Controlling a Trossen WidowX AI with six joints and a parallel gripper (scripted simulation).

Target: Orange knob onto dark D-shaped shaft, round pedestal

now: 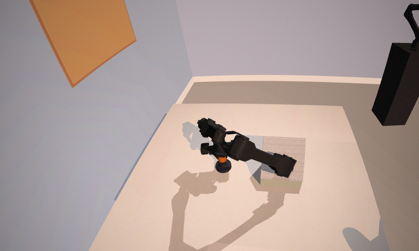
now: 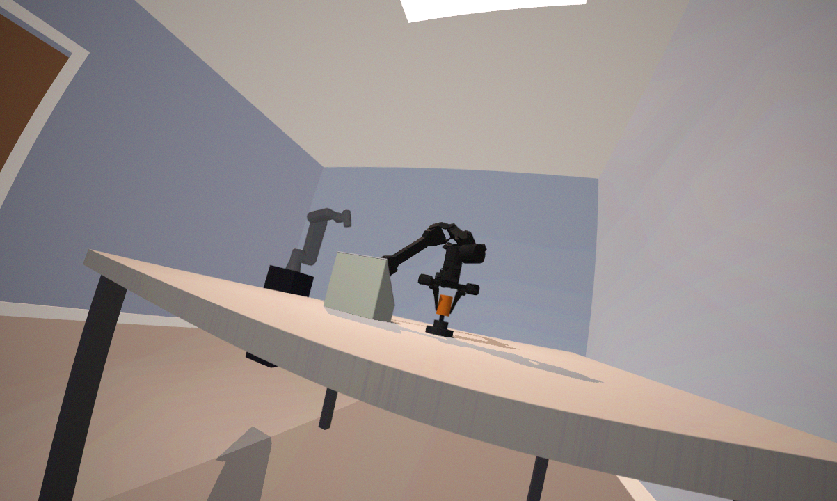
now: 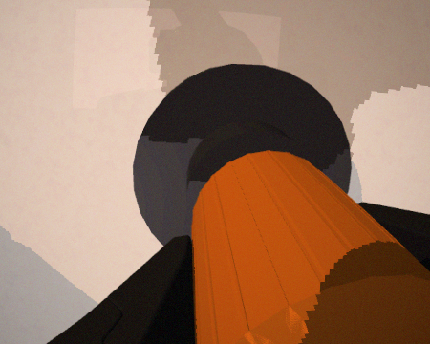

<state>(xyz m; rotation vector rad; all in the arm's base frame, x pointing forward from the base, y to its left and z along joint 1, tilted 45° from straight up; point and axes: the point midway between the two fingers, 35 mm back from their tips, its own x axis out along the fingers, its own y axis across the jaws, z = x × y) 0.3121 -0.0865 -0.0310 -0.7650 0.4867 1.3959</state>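
The orange knob is held upright, tilted slightly in the exterior view. My gripper is shut on it, one finger on each side. The round dark pedestal stands on the table below the knob. In the exterior view a short piece of the dark shaft shows between the knob's lower end and the pedestal's raised step. The knob is over the shaft, above the pedestal. Its hole and the shaft's top and flat side are hidden.
A box-like block with a sloped side stands on the table beside the pedestal, under my arm's base. A second arm stands on a dark column beyond the table.
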